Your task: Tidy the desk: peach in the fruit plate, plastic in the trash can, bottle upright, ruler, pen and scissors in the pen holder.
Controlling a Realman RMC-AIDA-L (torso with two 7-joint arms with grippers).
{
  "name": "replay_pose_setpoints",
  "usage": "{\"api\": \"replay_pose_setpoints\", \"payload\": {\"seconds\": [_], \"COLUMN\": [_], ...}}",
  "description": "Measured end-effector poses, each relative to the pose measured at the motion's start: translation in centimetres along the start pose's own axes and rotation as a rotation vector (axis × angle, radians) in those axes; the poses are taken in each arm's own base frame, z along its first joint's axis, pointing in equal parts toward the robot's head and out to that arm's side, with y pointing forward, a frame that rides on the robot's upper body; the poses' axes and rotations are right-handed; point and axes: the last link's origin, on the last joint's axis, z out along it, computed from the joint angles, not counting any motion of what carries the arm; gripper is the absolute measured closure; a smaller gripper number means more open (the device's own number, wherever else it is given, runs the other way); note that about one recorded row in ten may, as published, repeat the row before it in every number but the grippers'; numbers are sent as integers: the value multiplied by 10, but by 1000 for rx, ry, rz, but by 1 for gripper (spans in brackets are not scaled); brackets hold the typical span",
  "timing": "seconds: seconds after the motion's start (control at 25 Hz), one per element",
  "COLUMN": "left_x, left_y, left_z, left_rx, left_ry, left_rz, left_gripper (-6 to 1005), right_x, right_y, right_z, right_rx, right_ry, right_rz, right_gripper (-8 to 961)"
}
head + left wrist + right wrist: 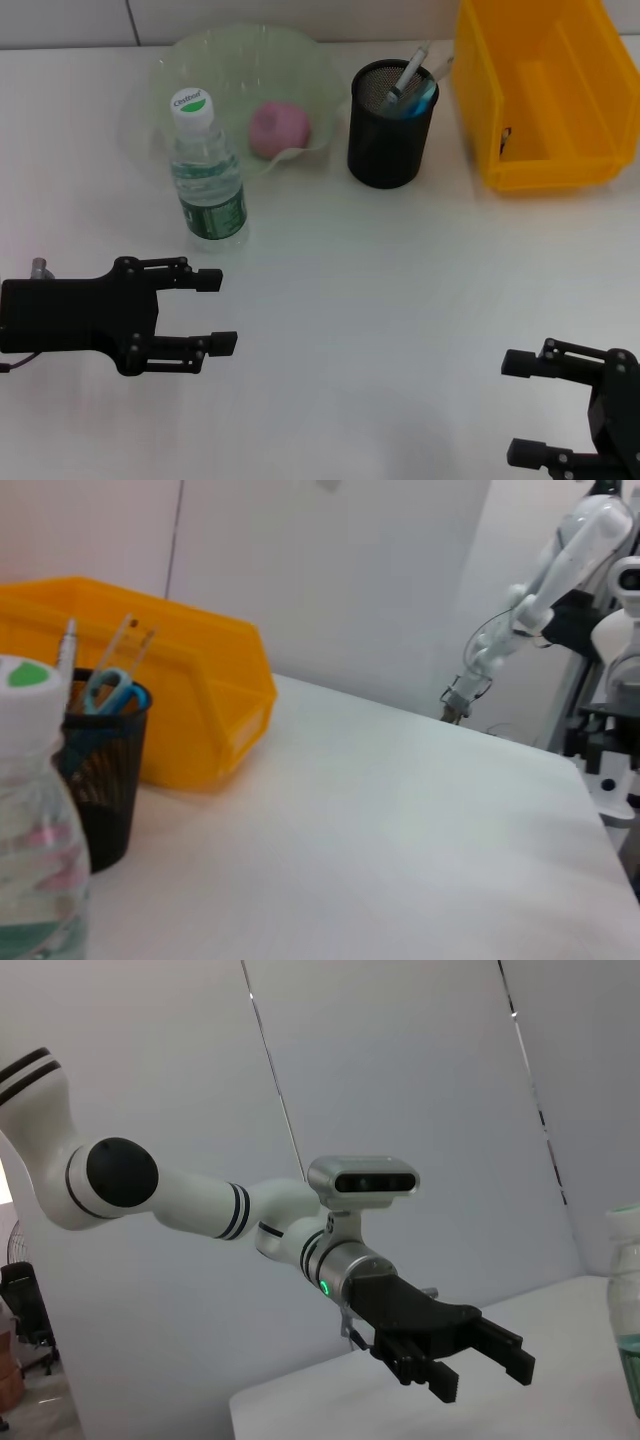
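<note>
A clear water bottle (207, 175) with a white cap stands upright in front of the green fruit plate (180, 70); it also shows in the left wrist view (35, 830). A pink peach (279, 128) lies in the plate. The black mesh pen holder (390, 125) holds a pen, a clear ruler and blue-handled scissors (115, 692). The yellow trash bin (540, 90) stands at the back right. My left gripper (218, 310) is open and empty, below the bottle. My right gripper (515, 408) is open and empty at the front right.
The white table (380, 300) stretches between the two grippers. In the right wrist view the left arm's gripper (490, 1365) shows against a grey wall. Another robot arm (530, 600) stands beyond the table's far edge.
</note>
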Motion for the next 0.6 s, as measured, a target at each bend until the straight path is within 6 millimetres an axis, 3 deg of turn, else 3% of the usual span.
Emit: {"api": "replay_pose_setpoints", "payload": {"seconds": [0.6], "left_x": [14], "left_y": [10], "left_z": [-7], "left_rx": [-49], "left_ry": [115], "left_rz": [52], "left_gripper": [225], "right_x": [-3], "right_y": [-3], "right_z": [6], "right_rx": [-6], "right_ry": [-15], "right_rz": [-28], "right_gripper": [183]}}
